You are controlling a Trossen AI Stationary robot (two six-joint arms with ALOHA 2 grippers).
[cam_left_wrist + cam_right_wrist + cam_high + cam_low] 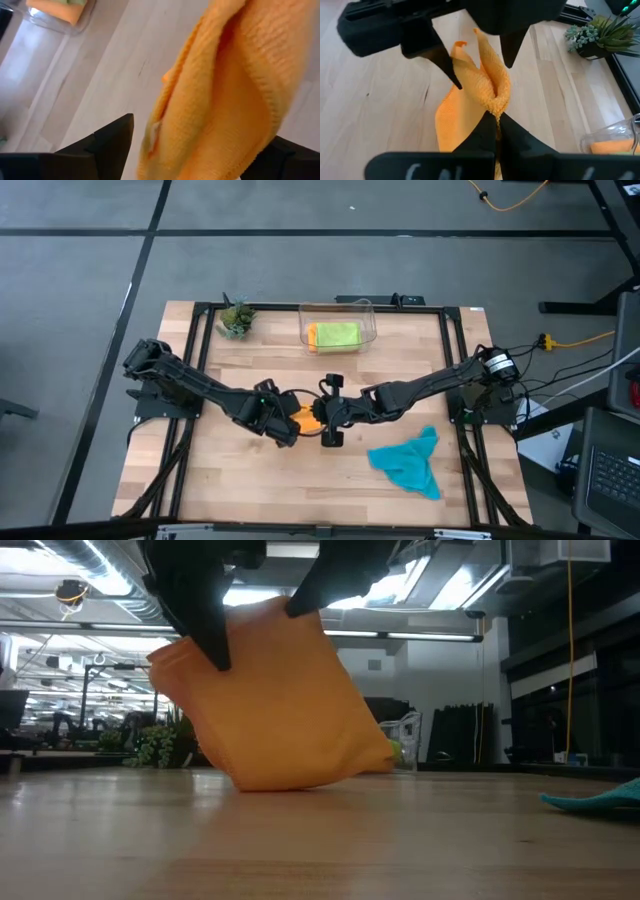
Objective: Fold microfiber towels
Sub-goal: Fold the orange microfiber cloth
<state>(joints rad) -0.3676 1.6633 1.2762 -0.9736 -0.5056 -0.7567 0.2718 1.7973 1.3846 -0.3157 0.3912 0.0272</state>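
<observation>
From above, you see both arms meet in the middle of the desk [250,470], with the orange towel [309,418] between the left claw [283,427] and the right claw [333,420]. A green towel [336,334] lies on another orange one in the clear bin [338,323], far behind the claws, so two look done. The blue towel [410,461] lies in a crumpled heap out past the right claw, not folded yet. So you are about half way, I think: this orange one is being folded and the blue one is left. The low view shows what the top view cannot: the orange towel [280,705] hangs up in the air from the claws, and only its bottom edge touches the desk. The left wrist view shows the left claw [200,150] spread wide, with the towel [225,90] hanging between its fingers, not pinched. You also see the bin [60,15] far ahead of it. The right wrist view shows the right claw [496,117] squeezed tight on a bunched edge of the towel [480,80], with the open left claw [480,55] just past it and the little plant [600,32] far off.
</observation>
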